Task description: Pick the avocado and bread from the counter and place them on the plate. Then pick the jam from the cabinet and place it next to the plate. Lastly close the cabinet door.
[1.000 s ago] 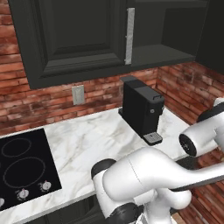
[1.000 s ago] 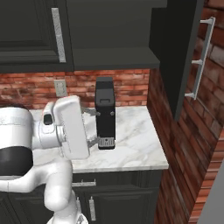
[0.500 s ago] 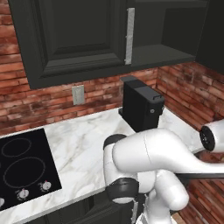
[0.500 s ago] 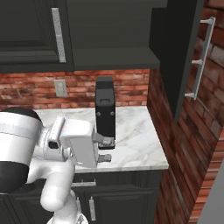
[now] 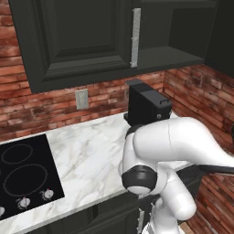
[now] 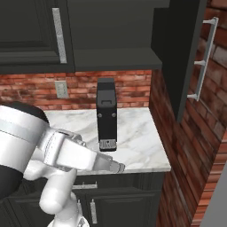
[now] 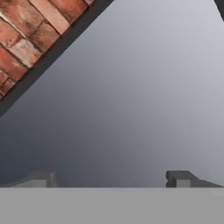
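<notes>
Gripper [image 7: 111,179] jaws wide apart, nothing held

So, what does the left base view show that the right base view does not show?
Left base view: a black cooktop set into the counter, with its knobs at the front.

Right base view: the open cabinet door with its silver bar handle, and the dark fronts under the counter.

Both: the black coffee machine, the wall outlet, the brick wall and the marble counter.

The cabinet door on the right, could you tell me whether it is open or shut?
Open. The cabinet door stands swung out toward the camera, its handle facing right, and the cabinet interior and shelf are exposed.
</notes>
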